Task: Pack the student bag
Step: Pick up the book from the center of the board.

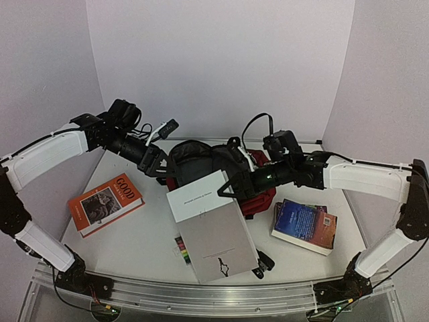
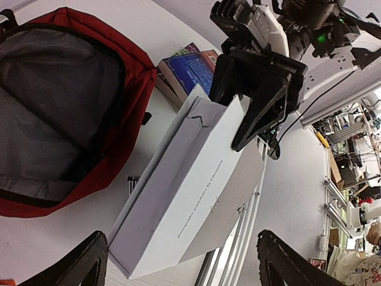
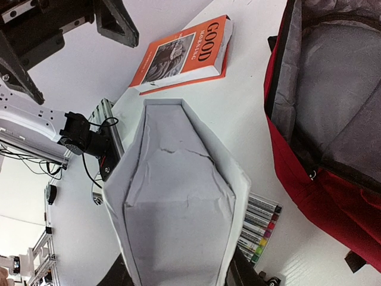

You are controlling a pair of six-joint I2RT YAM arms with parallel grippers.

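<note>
The student bag [image 1: 194, 157] lies at the back centre of the table, dark red, its main compartment unzipped and showing grey lining [image 2: 53, 107]. My right gripper [image 1: 228, 186] is shut on one end of a white book [image 1: 214, 228]. The book slants down toward the near edge in front of the bag, its cover closed. In the right wrist view the white book [image 3: 172, 196] fills the space between the fingers [image 3: 241, 274]. My left gripper [image 1: 159, 166] hovers at the bag's left rim, open, its fingers [image 2: 89, 262] wide apart and holding nothing.
An orange book [image 1: 106, 203] lies at the left. A blue book [image 1: 305, 225] lies at the right. A pack of coloured markers [image 1: 182, 249] sits partly under the white book. A small black object [image 1: 263, 263] rests near the metal rail [image 1: 201, 295] at the front edge.
</note>
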